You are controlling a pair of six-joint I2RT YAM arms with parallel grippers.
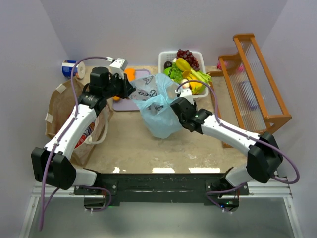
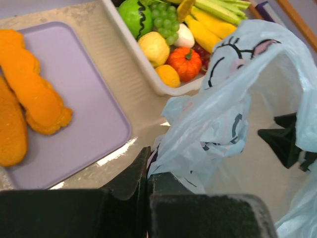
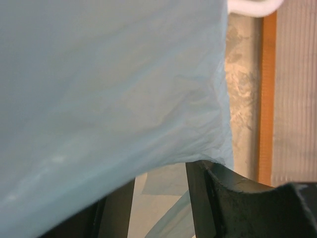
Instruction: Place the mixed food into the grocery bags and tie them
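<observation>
Top external: your left gripper [image 2: 148, 164] is pinched tight on the blue bag [image 1: 159, 113] rim at its tips. Mixed food [image 1: 185, 67] sits in the basket [image 1: 162, 58] just beyond. Right gripper [image 3: 161, 181] fingers look parted under bag film, hold unclear.

1. Mottled beige table [image 1: 148, 148] lies under left claw [image 2: 148, 171] and right claw [image 3: 157, 203].
2. Pale lilac walls [image 1: 163, 25] rise well beyond both claws.
3. Wooden rack [image 1: 257, 84] stands right of right claw; its ribbed panel is perhaps clear plastic.
4. White glare patches [image 1: 163, 170] lie on the table near its front edge.
</observation>
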